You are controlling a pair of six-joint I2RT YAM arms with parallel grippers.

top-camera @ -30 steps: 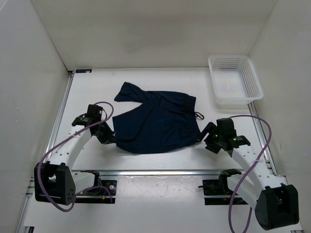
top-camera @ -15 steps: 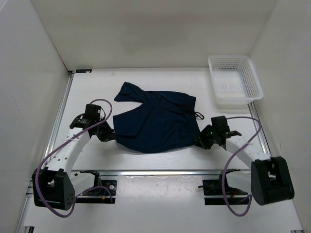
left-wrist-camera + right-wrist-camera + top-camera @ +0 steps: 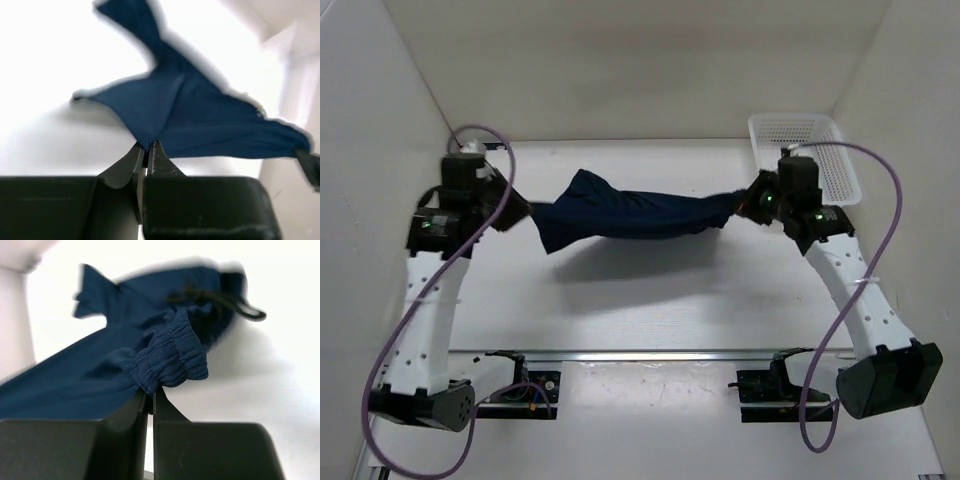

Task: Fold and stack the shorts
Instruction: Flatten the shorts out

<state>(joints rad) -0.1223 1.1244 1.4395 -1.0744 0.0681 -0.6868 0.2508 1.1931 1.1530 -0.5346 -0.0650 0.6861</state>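
The shorts (image 3: 630,215), strung between the left pincer (image 3: 525,212) and the right pincer (image 3: 738,203), bar the far half of the bench (image 3: 650,310). Open surface lies beneath and nearer. The white basket (image 3: 798,121) crowds the right pincer, and walls (image 3: 370,150) hem both sides.

Plain navy-blue shorts (image 3: 630,215), white mesh basket (image 3: 844,172), white table (image 3: 650,310)

Left arm (image 3: 428,300) and right arm (image 3: 848,278) stretched forward, spread wide! Left gripper (image 3: 524,211) pinched tight on the shorts (image 3: 630,215), right gripper (image 3: 746,203) clamped on them too, both pointing inward.
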